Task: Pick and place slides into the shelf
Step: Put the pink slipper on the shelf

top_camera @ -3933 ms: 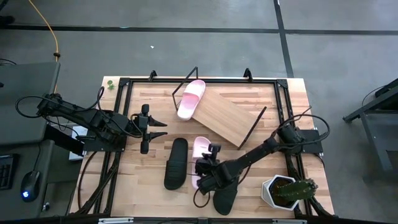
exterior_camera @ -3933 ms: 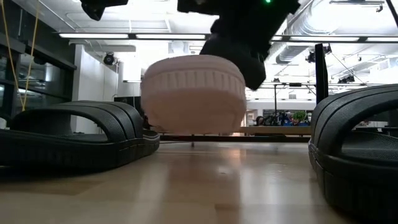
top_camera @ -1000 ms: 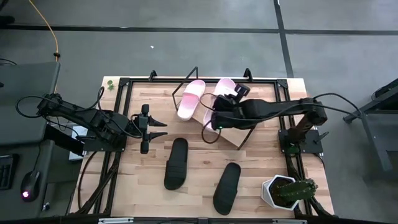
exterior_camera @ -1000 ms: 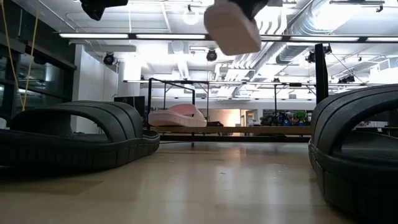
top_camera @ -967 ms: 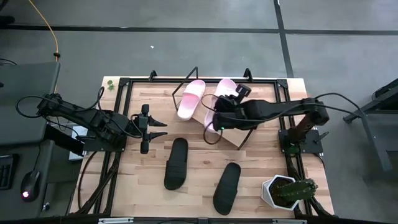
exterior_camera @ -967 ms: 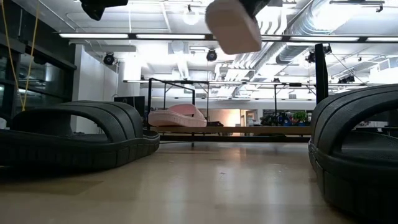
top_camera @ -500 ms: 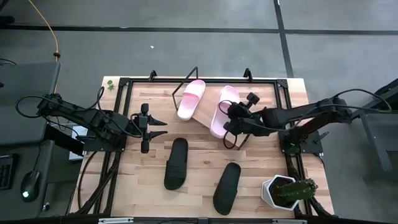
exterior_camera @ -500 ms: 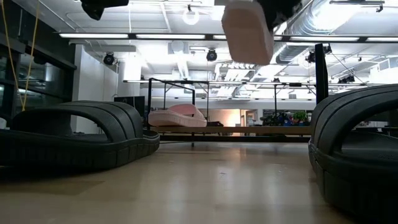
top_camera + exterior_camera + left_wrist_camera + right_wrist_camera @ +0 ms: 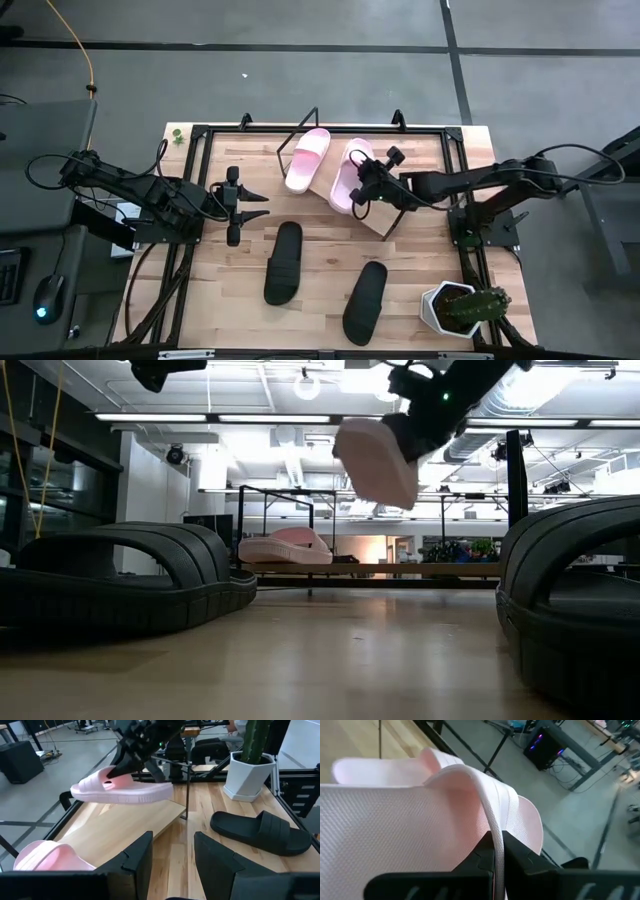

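Note:
My right gripper (image 9: 370, 184) is shut on a pale pink slide (image 9: 349, 177) and carries it in the air above the tilted light-wood shelf (image 9: 384, 203). In the left wrist view this slide (image 9: 122, 791) hangs clear over the board (image 9: 131, 824). The other pink slide (image 9: 307, 157) lies on the shelf's left part, sole on the board. Two black slides (image 9: 283, 262) (image 9: 365, 300) rest on the tabletop nearer the front edge. My left gripper (image 9: 250, 208) waits open at the table's left side. My right gripper holds the pink slide by its broad strap (image 9: 493, 818). The strap's edge is pinched between the two fingers (image 9: 479, 856), one on the footbed side and one on the strap's outer side. The slide is lifted clear, tilted.
A white pot with a cactus (image 9: 459, 307) stands at the table's near right corner. The shelf's black wire frame (image 9: 290, 142) rises at its far left side. A black rail frame (image 9: 196, 150) borders the tabletop. Bare wood lies between the left gripper and the black slides.
My right gripper has carried the pink slide away from the near edge to over the shelf and raised it, still shut on it. The slide has turned and tipped in the hold and now hangs higher, beside the pink slide on the shelf.

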Motion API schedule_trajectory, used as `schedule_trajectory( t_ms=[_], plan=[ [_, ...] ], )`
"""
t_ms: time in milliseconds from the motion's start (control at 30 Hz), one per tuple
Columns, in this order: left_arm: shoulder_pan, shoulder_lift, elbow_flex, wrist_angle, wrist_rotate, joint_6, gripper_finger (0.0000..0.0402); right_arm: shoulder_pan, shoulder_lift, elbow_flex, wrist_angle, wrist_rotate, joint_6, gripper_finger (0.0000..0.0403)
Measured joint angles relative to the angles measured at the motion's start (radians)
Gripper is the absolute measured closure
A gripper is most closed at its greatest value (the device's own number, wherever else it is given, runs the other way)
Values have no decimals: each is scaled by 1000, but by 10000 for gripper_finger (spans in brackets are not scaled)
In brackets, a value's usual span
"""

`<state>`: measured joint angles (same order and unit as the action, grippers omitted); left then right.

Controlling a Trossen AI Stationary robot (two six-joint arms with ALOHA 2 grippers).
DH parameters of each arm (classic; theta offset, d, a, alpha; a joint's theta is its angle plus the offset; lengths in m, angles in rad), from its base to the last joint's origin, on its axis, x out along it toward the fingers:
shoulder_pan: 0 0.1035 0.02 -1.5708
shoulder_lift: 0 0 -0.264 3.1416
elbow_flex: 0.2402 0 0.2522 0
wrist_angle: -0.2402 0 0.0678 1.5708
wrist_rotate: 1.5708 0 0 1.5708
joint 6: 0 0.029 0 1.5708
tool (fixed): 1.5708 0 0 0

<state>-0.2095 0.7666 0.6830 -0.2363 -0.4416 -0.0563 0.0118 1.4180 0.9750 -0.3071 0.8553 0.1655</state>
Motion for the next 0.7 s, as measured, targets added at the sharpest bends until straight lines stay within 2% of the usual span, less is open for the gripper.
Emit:
schedule_trajectory(
  t_ms=[500,700],
  plan=[
    [0,0,0,0,0,0,273,-61,176,-8,169,-10,-17,403],
    [0,0,0,0,0,0,273,-78,255,-8,300,-43,-96,403]
  ],
)
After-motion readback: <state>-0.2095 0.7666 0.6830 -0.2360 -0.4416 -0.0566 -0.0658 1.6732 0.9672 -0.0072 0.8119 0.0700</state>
